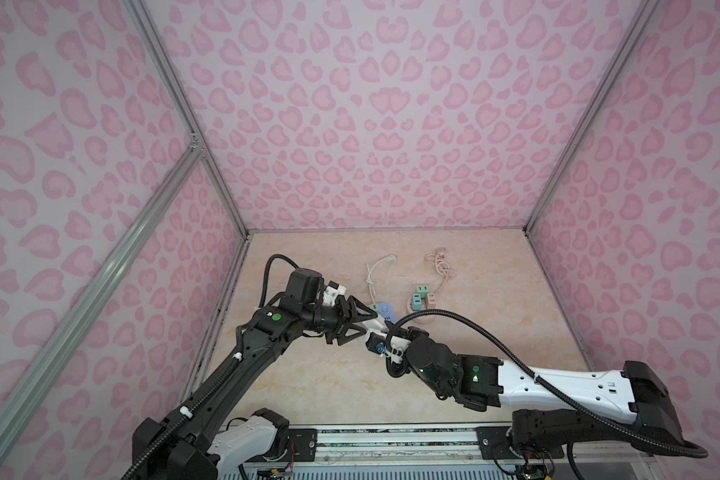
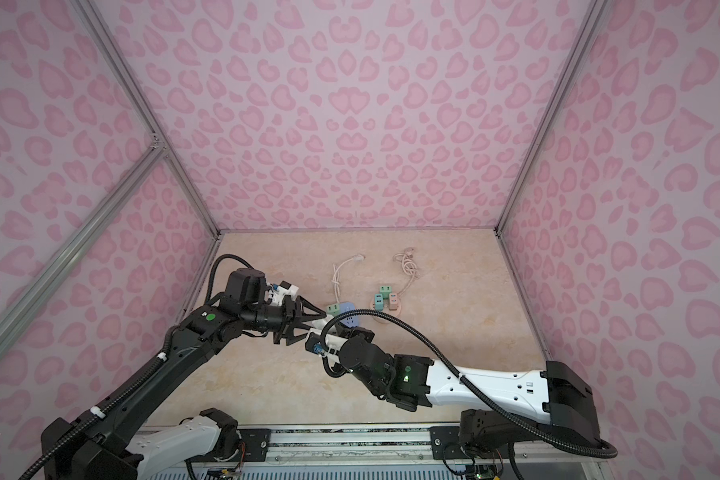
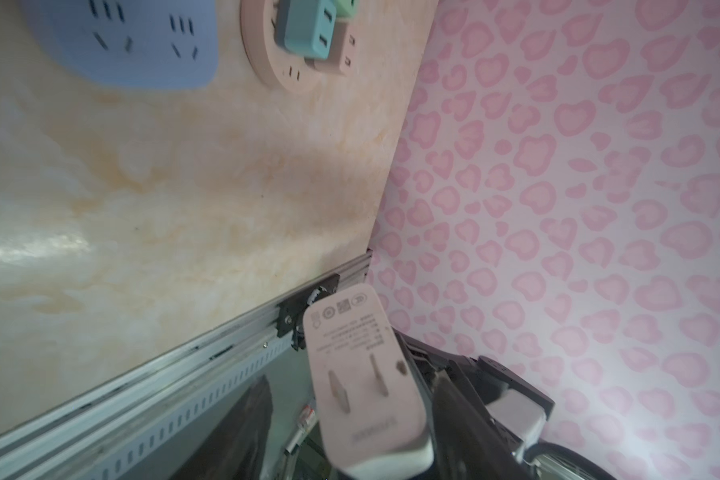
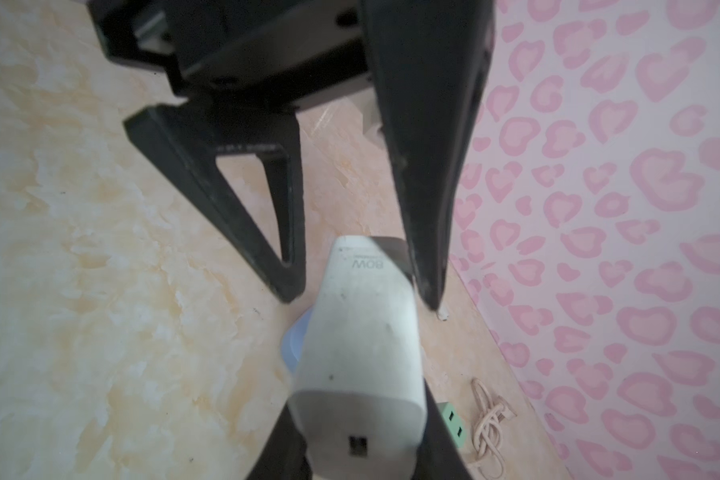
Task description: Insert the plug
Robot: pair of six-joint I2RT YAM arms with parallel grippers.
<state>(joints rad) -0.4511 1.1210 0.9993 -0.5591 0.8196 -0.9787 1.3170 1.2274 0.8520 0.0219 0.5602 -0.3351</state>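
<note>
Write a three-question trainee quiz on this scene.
1. True or false: the plug is already in a socket.
2. Whose fingers are shut on the plug? A) left arm's B) right arm's C) neither
3. How many prongs does the plug show in the left wrist view?
Key: 1 false. 2 B: the right fingers grip it and the left fingers stand open. 3 two.

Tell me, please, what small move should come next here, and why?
Probably draw the left pincer straight back off the white block-shaped plastic charger plug: its jaws stand open about the plug's far end, the right pincer is shut on the other end, and the blue rounded power strip lies close by.
</note>
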